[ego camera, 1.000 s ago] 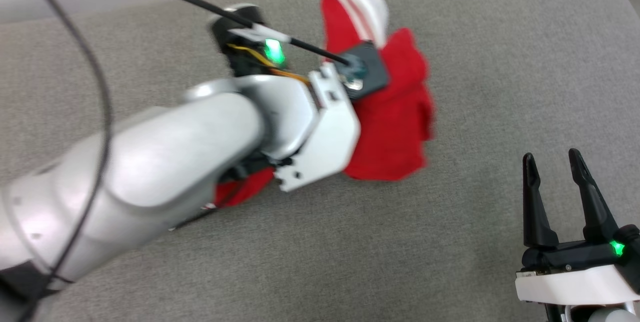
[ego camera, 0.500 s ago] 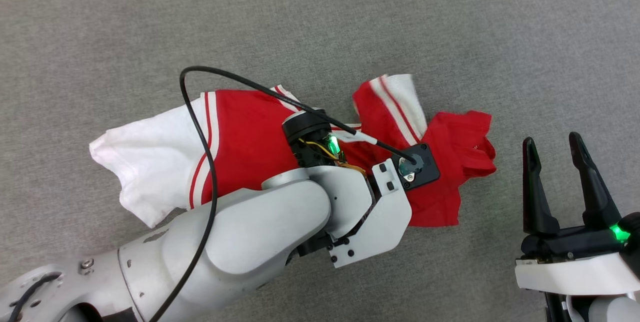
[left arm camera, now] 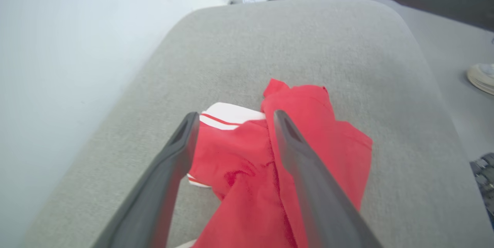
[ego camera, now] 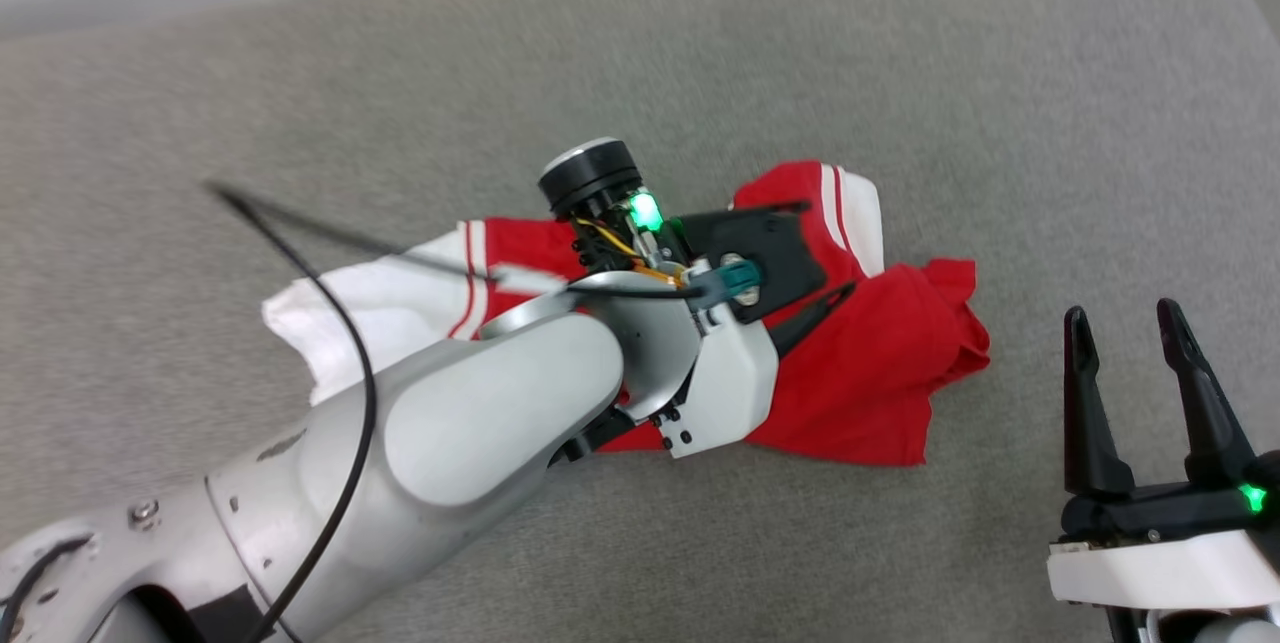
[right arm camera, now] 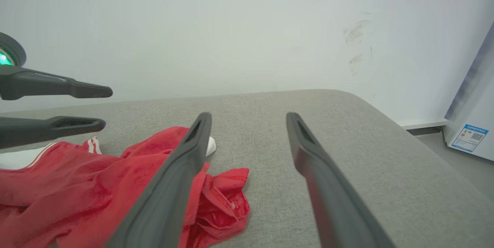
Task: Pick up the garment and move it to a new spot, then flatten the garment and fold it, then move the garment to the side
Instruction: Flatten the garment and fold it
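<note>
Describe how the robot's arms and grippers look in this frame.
The left arm is a rounded silver-grey shell ending in a white angular wrist bracket, with a loose thin black cable, yellow wiring and a green light. The left gripper has two long, tapering dark grey fingers. The right gripper has matching dark fingers on a black base with another green light, above a white wrist block.

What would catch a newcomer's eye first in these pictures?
The red garment with white sleeves lies crumpled in the middle of the grey padded surface. The left gripper hangs over it, fingers open and holding nothing. The right gripper stands open at the head view's lower right, apart from the cloth.
</note>
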`<state>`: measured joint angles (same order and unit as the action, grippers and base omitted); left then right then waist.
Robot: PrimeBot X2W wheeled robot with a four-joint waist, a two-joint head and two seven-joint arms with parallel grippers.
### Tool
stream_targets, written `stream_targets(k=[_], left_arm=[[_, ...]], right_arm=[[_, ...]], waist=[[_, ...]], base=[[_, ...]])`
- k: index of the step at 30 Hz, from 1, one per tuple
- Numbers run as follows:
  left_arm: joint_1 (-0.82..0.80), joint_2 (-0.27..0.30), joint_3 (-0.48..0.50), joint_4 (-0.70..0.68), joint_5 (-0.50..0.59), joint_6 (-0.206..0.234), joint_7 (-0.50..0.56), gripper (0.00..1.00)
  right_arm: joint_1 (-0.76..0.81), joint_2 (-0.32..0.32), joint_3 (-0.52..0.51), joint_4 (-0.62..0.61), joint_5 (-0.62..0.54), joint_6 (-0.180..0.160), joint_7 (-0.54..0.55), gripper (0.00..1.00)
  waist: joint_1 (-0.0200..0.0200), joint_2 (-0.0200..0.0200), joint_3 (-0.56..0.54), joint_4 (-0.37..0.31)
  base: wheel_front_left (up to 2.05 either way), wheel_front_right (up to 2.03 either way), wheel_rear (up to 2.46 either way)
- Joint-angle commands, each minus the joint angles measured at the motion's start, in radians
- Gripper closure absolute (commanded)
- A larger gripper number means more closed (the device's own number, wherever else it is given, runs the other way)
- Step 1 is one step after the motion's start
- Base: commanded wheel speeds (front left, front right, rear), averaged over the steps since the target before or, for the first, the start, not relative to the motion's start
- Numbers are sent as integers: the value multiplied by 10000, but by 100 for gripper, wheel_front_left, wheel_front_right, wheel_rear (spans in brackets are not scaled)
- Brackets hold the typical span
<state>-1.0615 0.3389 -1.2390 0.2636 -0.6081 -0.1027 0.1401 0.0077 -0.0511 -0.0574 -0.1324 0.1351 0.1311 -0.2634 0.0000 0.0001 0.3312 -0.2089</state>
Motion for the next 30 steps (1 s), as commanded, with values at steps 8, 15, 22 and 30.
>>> stream_targets(k=[8,15,22,30], left_arm=[[1696,808,1310,-557,631,2708,-3037,0],[3856,2023,2809,-1298,644,5257,-4008,0],[6426,2588,4873,-2670,1030,6951,-4059,0],[8876,2280,6965,-3630,1863,7402,-4053,0]], right_arm=[[189,15,-701,-277,-598,-7,-20,0],[-413,18,-1229,-870,-1606,-7,-20,0],[-1188,-960,-1087,-647,-2252,-7,-20,0],[-2861,-3846,800,1322,-1350,-7,1594,0]], waist=[[0,-1,-1547,978],[0,-1,-1822,1355],[0,-1,-1912,1669],[0,-1,-1811,1969]], base=[[0,0,0],[0,0,0],[0,0,0],[0,0,0]])
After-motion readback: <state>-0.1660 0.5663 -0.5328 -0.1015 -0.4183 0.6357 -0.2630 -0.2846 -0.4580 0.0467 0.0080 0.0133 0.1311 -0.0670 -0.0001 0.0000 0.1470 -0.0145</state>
